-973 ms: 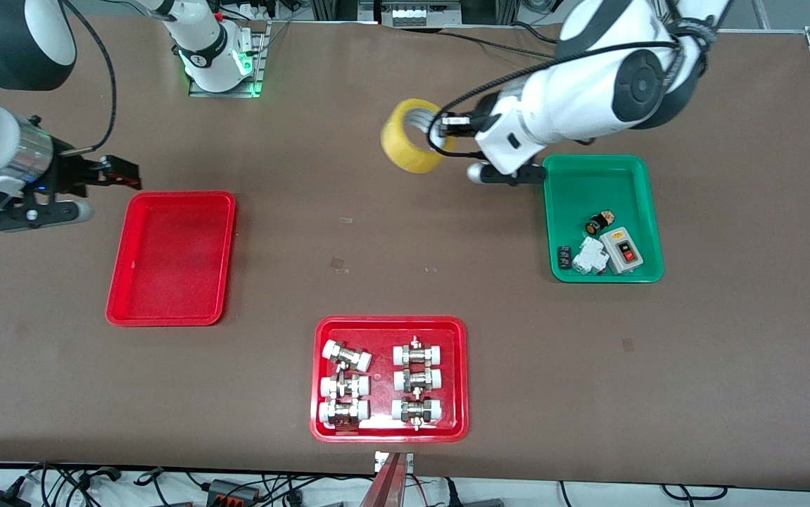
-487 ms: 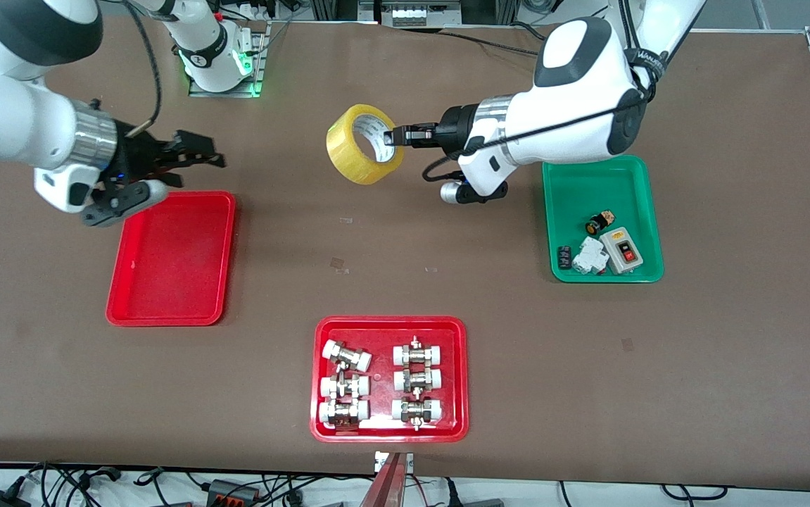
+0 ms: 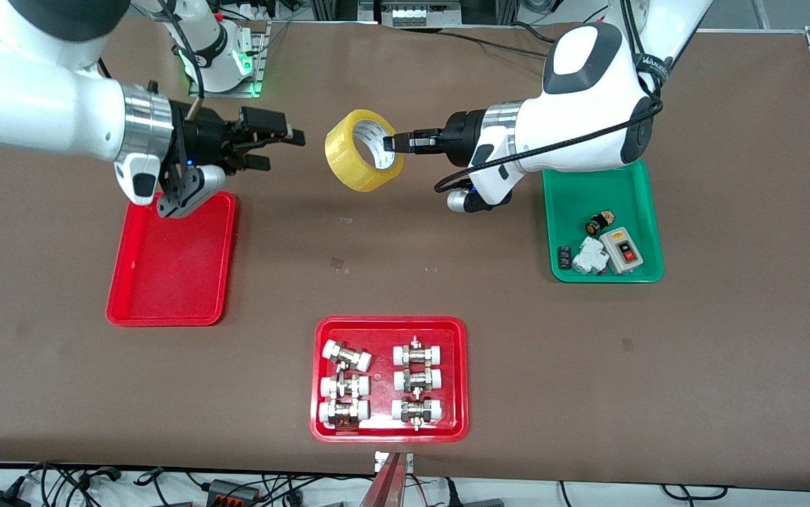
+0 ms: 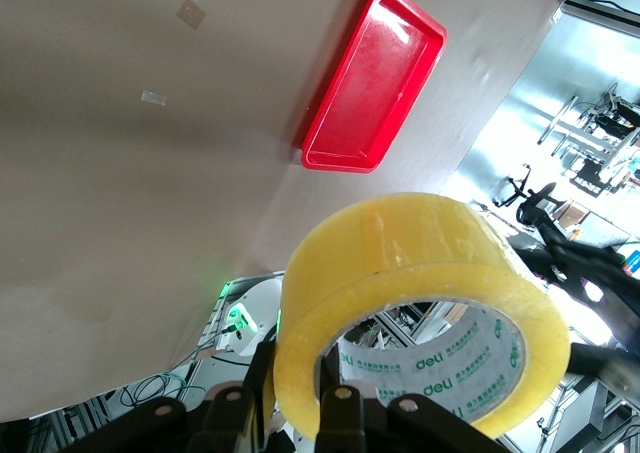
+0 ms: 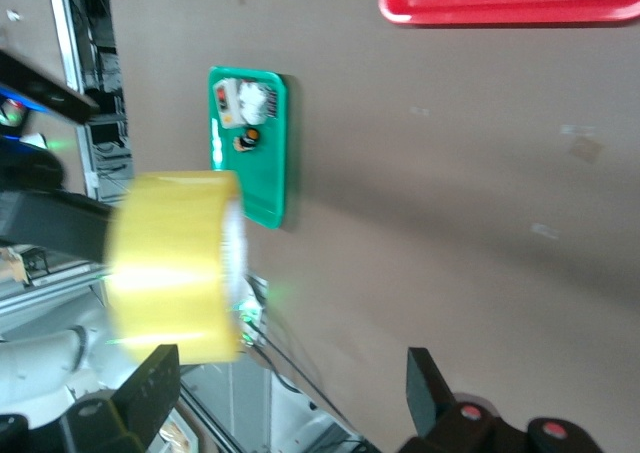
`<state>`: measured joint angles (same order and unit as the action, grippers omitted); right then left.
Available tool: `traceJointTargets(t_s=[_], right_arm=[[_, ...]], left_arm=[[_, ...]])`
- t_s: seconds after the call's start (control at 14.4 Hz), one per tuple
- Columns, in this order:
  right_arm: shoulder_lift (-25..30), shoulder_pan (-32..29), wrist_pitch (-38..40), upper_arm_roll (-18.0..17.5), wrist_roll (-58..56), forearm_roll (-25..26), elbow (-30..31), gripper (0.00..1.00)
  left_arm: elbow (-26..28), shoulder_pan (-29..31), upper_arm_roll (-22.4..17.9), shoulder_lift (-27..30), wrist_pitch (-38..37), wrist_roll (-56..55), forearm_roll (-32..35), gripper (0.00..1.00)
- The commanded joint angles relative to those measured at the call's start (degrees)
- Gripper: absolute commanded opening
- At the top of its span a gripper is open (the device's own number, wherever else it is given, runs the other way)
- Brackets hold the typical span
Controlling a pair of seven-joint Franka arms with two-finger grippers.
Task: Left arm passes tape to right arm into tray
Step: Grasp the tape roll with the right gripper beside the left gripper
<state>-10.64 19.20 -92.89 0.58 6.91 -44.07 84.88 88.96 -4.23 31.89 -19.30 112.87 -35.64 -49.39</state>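
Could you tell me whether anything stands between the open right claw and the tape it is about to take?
Nothing visible does. The left claw holds the tape in the air, and only open air separates it from the right claw.

You are looking down on a brown table [image 3: 405,282] with a matte top that fills nearly the whole front view. Along its near edge, black cables and power adapters [image 3: 222,487] trail over a pale floor. Past its top edge stand aluminium frame rails [image 3: 412,10], and light falls evenly from above.
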Motion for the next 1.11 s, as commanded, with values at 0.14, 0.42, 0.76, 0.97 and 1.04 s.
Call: traceJointTargets(t_s=[0.14, 0.42, 0.76, 0.97, 1.04], right_arm=[[-0.69, 5.05, -5.36, 0.47, 6.27, -1.1, -2.27, 1.0], [-2.89, 6.38, -8.71, 0.47, 6.36, -1.19, -2.27, 1.0], [-3.33, 6.73, -10.1, 0.38, 6.36, -1.36, -2.27, 1.0], [-3.42, 7.35, -11.17, 0.38, 6.45, -1.36, -2.27, 1.0], [-3.42, 7.43, -11.17, 0.38, 6.45, -1.36, -2.27, 1.0]], left_arm=[[-1.69, 0.97, 0.1, -0.21, -1.08, -0.83, -1.23, 0.0], [-1.69, 0.97, 0.19, -0.21, -1.08, -0.75, -1.15, 0.0], [-1.69, 0.98, 0.19, -0.21, -1.08, -0.75, -1.14, 0.0], [-1.69, 1.06, 0.19, -0.21, -1.16, -0.75, -1.14, 0.0], [-1.69, 1.06, 0.19, -0.21, -1.16, -0.66, -1.14, 0.0]])
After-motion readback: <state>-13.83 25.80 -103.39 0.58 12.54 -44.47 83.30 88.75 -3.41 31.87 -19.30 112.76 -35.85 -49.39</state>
